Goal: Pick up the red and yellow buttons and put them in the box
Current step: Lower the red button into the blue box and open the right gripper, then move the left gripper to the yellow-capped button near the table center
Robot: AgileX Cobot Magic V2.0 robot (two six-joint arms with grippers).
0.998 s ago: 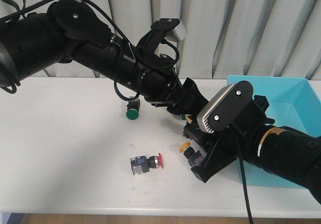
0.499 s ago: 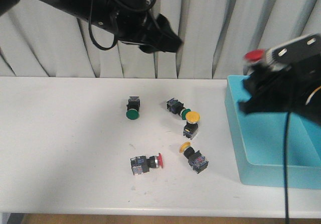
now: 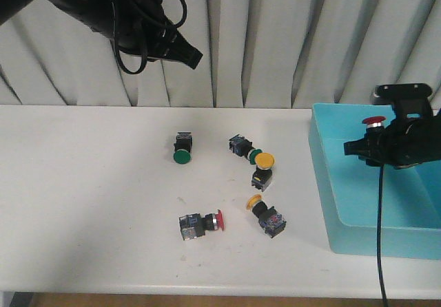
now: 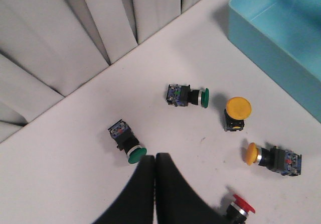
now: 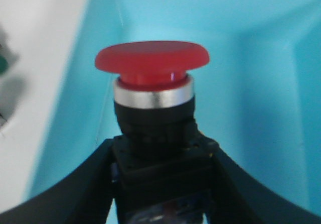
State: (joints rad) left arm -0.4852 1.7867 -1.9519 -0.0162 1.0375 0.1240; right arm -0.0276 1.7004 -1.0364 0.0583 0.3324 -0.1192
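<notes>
right gripper [image 5: 153,184]: your right arm hangs over the box [image 3: 358,204], its fingers [image 5: 80,194] clamped on the black body of a red button [image 3: 375,122], cap upward and above the turquoise floor; from the front the button shows at the gripper's tip, over the box's far part.

left gripper [image 4: 154,166]: your left arm is raised high before the curtain [image 3: 275,38], well clear of the table [image 3: 83,204]; its fingertips are pressed together with nothing between them.

on the table, left of the box: a second red button [image 3: 201,224] lying on its side nearest the front edge; a yellow button [image 3: 267,215] lying just to its right, cap toward it; another yellow button [image 3: 262,168] standing cap up behind that one. a green button [image 3: 240,146] lies touching or just beside the upright yellow one, and another green button [image 3: 182,146] sits apart further left.
</notes>
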